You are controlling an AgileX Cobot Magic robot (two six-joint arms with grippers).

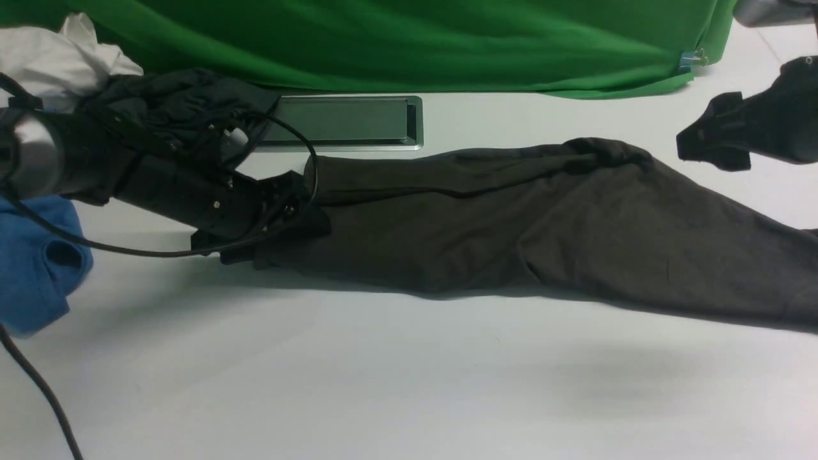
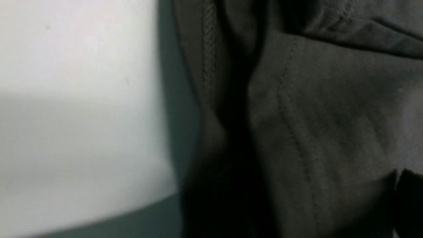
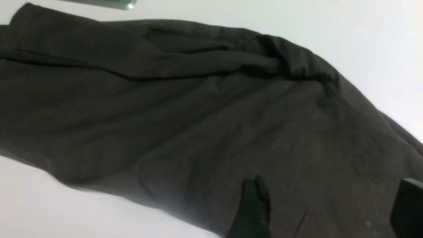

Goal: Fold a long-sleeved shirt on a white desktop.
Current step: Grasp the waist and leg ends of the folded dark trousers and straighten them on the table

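Stretching across the middle of the front view, the large dark olive-brown knit long-sleeved shirt [image 1: 543,223] lies rumpled on the smooth white worktop [image 1: 319,370], from left of centre to the right edge. The left gripper [image 1: 295,211] sits at the shirt's left end, touching the fabric; it is wide open and not yet holding cloth. The right gripper [image 1: 693,144] hangs in the upper right, clear of the shirt. A rectangular grey metal hatch [image 1: 345,121] lies behind the shirt, below the green cloth backdrop [image 1: 415,45]; a bright blue garment [image 1: 35,268] sits at the left edge. The left wrist view is blurred, with a stitched shirt seam on the right and worktop on the left. The right wrist view shows dark fingers [image 3: 252,205] set wide apart over the shirt, holding nothing.
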